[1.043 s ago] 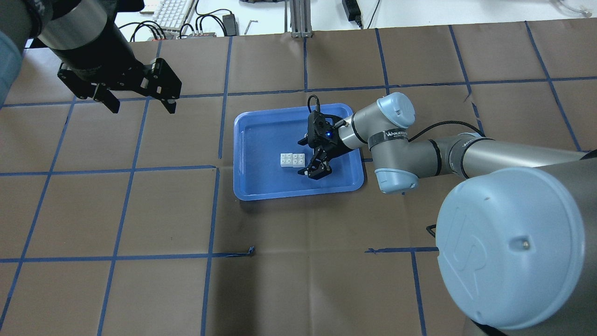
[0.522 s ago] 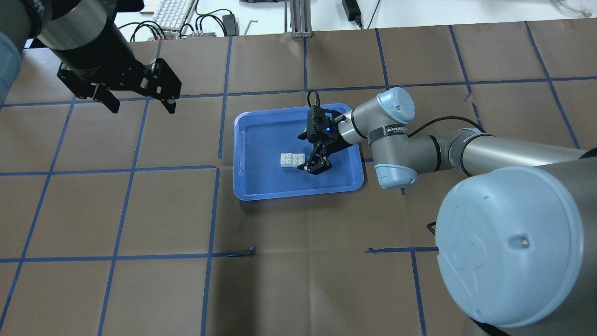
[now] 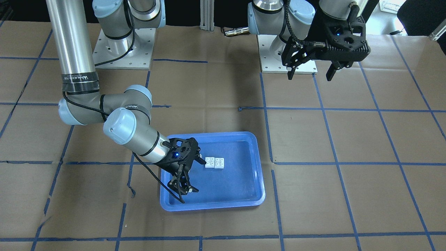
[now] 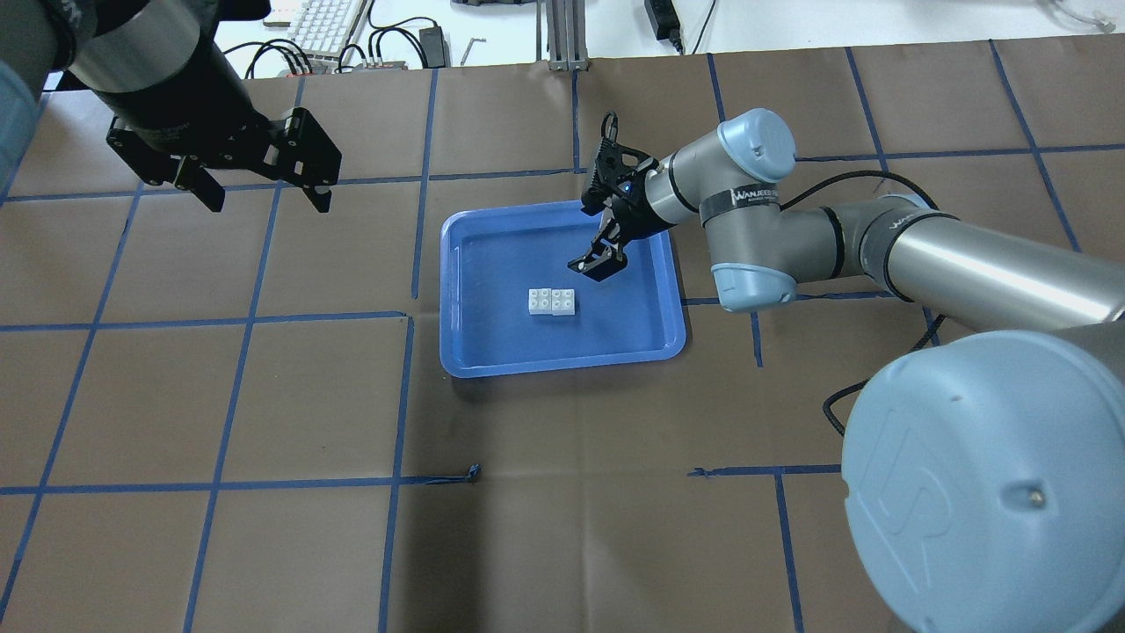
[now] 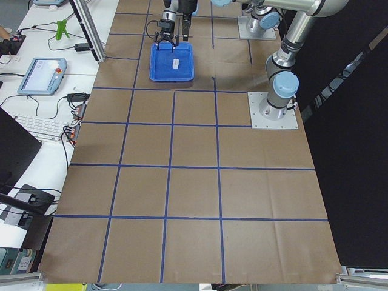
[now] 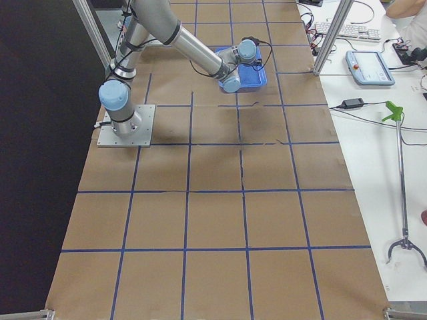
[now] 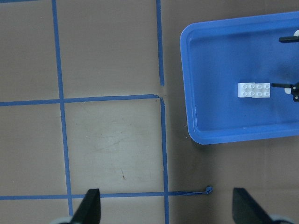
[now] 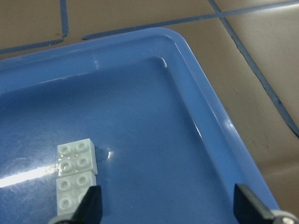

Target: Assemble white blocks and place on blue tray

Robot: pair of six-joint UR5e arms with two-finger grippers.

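- My right gripper (image 4: 598,264) hangs spread wide and empty over the blue tray (image 4: 562,367), near the white blocks (image 4: 552,301) but not touching them.
- The blocks lie side by side, touching, on the tray floor around mid-counter. I judge the placing done, but I cannot tell whether they are locked together.
- My left gripper (image 4: 269,204) hovers wide open and empty toward the counter's far left corner.
- The right arm's black band (image 4: 756,193) reads roughly "WANJEED"; the rest is too small to read.

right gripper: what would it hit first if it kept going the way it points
Probably the bare floor of the blue tray, just beside the white blocks. The right gripper is open, angled down; depth is unclear, so a finger might graze them.
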